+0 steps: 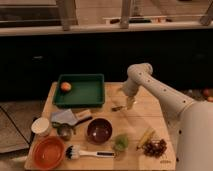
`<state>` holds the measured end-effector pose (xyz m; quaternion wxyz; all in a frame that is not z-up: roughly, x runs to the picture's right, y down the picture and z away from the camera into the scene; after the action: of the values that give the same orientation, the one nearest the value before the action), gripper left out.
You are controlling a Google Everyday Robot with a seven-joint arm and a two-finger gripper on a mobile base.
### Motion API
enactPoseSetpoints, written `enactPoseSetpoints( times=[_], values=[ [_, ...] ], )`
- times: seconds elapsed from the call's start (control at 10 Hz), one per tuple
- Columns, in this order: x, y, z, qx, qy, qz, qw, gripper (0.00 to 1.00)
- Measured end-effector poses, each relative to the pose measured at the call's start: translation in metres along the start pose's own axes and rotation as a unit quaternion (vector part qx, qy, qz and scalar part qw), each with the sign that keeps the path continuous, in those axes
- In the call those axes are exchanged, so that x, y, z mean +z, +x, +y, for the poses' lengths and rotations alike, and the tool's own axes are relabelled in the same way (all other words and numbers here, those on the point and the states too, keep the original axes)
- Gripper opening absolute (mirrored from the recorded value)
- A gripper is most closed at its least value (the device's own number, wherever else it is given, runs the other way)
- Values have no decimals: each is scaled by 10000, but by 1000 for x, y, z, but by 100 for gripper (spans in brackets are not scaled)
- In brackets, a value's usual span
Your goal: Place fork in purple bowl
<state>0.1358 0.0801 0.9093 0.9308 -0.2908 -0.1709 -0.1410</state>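
The purple bowl (pixel 99 130) stands on the wooden table (pixel 145 117), front middle, and looks to hold nothing. A small dark piece that looks like the fork (pixel 118 107) is just right of the green tray's front corner, behind the bowl. My gripper (pixel 129 103) points down at the end of the white arm, directly right of that piece and very close to it. I cannot tell whether it touches or holds the fork. The gripper is behind and to the right of the bowl.
A green tray (pixel 85 95) with an orange fruit (pixel 65 86) sits at the back left. An orange bowl (pixel 48 152), a white-handled brush (pixel 91 152), a metal cup (pixel 64 132), a white cup (pixel 40 126) and a grey cloth (pixel 62 117) are front left. A green item (pixel 120 142), a banana (pixel 145 136) and grapes (pixel 155 148) are front right.
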Motion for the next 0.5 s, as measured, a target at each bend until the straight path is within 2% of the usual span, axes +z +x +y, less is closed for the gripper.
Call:
enactPoseSetpoints(
  times=[0.5],
  values=[
    [29,25,10,515,-45,-152,9985,80]
  ],
)
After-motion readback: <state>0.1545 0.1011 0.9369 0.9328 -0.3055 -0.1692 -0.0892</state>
